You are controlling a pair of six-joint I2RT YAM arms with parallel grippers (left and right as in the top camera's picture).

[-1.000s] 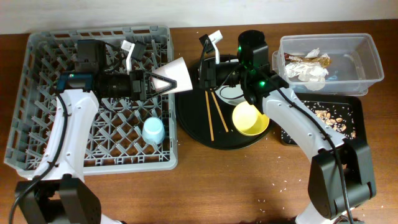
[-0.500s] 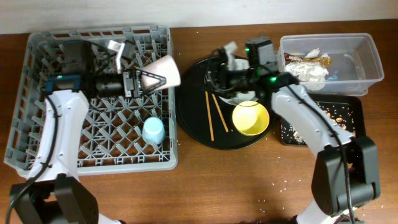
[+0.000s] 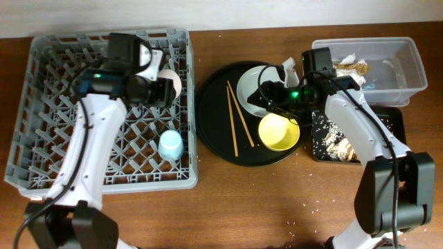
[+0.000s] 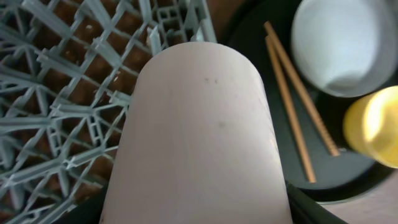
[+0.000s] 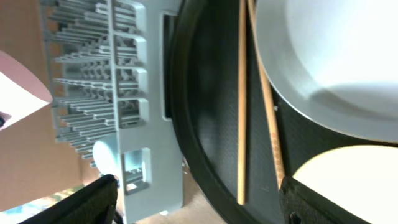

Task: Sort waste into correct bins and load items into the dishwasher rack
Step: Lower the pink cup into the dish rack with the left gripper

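Observation:
My left gripper (image 3: pixel 163 88) is shut on the pink cup (image 3: pixel 172 83) and holds it over the right side of the dishwasher rack (image 3: pixel 62 138). That cup (image 4: pixel 199 137) fills the left wrist view. A light blue cup (image 3: pixel 170 145) stands in the rack. Over the round black tray (image 3: pixel 208 131) my right gripper (image 3: pixel 273 93) is open with nothing between its fingers (image 5: pixel 93 199). On that tray lie the plate (image 3: pixel 250 86), the chopsticks (image 3: pixel 235 124) and the yellow bowl (image 3: pixel 278 131). The right wrist view shows the plate (image 5: pixel 336 62), the chopsticks (image 5: pixel 242 99) and the bowl (image 5: pixel 354 177).
At the back right, the clear tub (image 3: pixel 408 76) holds napkins and a wrapper (image 3: pixel 349 67). The shallow black tray (image 3: pixel 391 131) in front of it holds food scraps (image 3: pixel 339 146). Rice grains dot the table's front edge. My right forearm crosses both bins.
My right gripper opened and swung right, from the round tray's back left to its right side. My left arm drew the pink cup leftwards, further over the rack.

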